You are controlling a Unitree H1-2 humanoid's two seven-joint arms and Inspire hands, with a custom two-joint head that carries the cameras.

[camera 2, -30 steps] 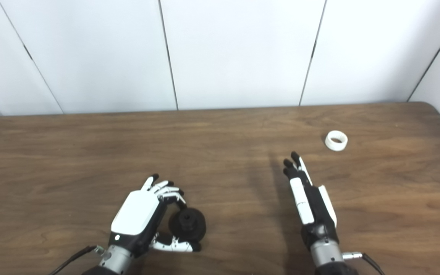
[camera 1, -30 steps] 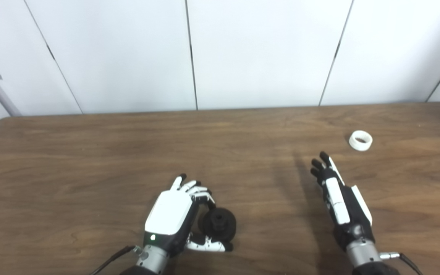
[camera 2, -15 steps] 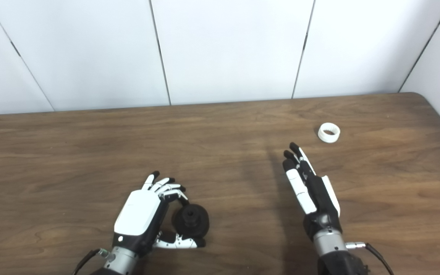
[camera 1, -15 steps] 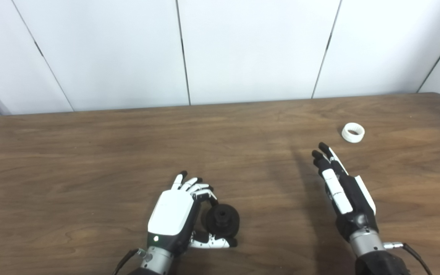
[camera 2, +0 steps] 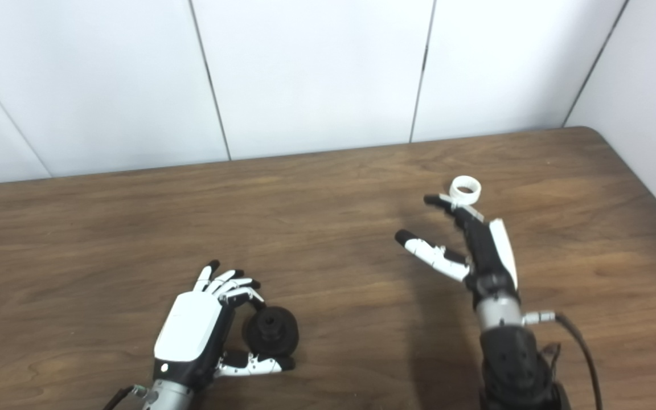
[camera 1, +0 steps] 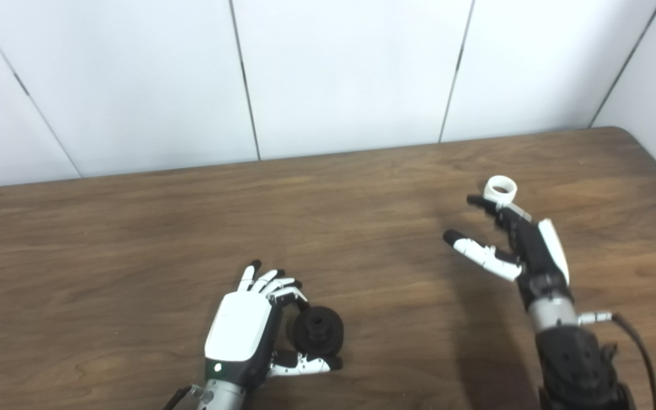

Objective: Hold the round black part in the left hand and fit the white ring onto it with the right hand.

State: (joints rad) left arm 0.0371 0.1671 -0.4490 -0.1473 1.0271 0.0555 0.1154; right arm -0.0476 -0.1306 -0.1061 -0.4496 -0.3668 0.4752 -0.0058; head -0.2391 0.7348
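The round black part (camera 1: 318, 329) is gripped by the left robot hand (camera 1: 248, 324) at six o'clock on the desk (camera 1: 134, 228). The right robot hand (camera 1: 519, 245) is spread wide, fingertips (camera 1: 479, 200) beside the white ring (camera 1: 501, 188) at two o'clock.

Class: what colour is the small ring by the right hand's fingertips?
White: the small plastic ring, clearest in the right eye view.

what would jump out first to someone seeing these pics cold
Probably the right hand, spread open on the right of the wooden table, its fingertips right at the small white ring without gripping it. Next, near the front edge, the left hand curled around the round black part. Plain white wall panels stand behind.
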